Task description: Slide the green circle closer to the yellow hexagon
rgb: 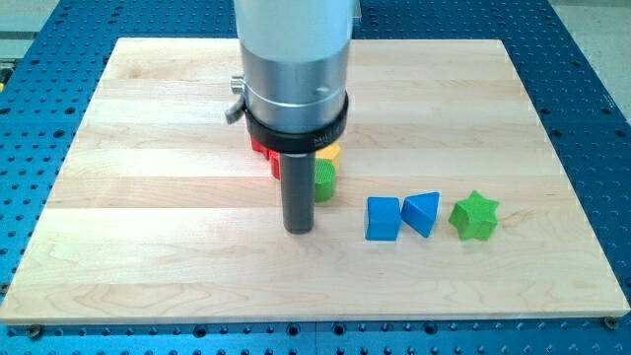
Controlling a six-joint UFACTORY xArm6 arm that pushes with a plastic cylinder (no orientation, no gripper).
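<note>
The worktop [148, 197] is a pale wooden board of glued planks with visible grain, lying on a blue perforated metal base [592, 99]. The arm carries no hand, so there is nothing to open or close: a smooth silver cylinder [296, 79] ringed by a black collar [296, 133] comes down from the view's top and narrows to a straight dark rod, standing upright. My tip [299, 231] rests on the wood below the middle of the board. The green circle [324, 181] shows as a matte green sliver just to the view's right of the rod, above the tip. The yellow hexagon [329, 152] peeks out right above it, mostly hidden by the collar, the two touching or nearly so. A red block [264, 151], shape hidden, shows at the rod's left. Well to the right lie a blue cube-like block [383, 218], a blue triangle [421, 212] and a green star [474, 216], all matte.
</note>
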